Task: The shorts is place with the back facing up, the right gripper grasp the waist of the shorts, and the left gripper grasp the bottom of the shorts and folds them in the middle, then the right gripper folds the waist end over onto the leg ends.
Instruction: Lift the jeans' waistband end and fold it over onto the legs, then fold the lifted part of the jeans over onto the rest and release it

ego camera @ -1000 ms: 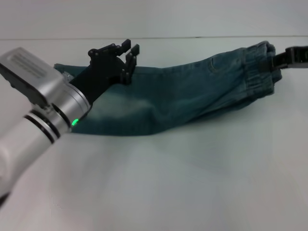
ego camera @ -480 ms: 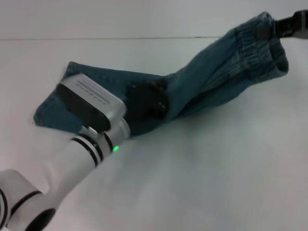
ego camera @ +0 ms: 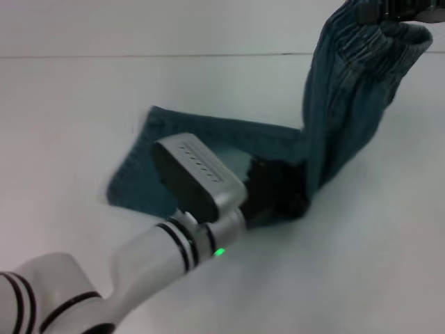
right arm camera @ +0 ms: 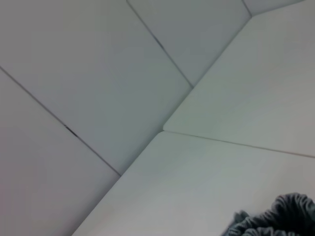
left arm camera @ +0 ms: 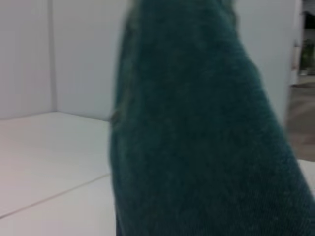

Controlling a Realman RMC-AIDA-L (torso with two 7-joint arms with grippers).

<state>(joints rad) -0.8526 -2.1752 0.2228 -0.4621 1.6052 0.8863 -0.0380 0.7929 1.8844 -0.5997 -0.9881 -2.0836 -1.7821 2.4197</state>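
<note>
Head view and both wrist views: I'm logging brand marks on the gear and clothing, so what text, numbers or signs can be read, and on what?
None can be read.
Grey housing on the left wrist: a row of small marks, too blurred to read.
Green light below it: a plain lamp, no sign.
Shorts: no lettering or number shows in any view.
Right end effector: no label visible.

The bench (ego camera: 83,104) lies open left of and in front of the shorts (ego camera: 229,142); their raised waist (ego camera: 368,42) hangs as a steep wall at far right; the left tool (ego camera: 278,195) blocks the fold's near edge.
</note>
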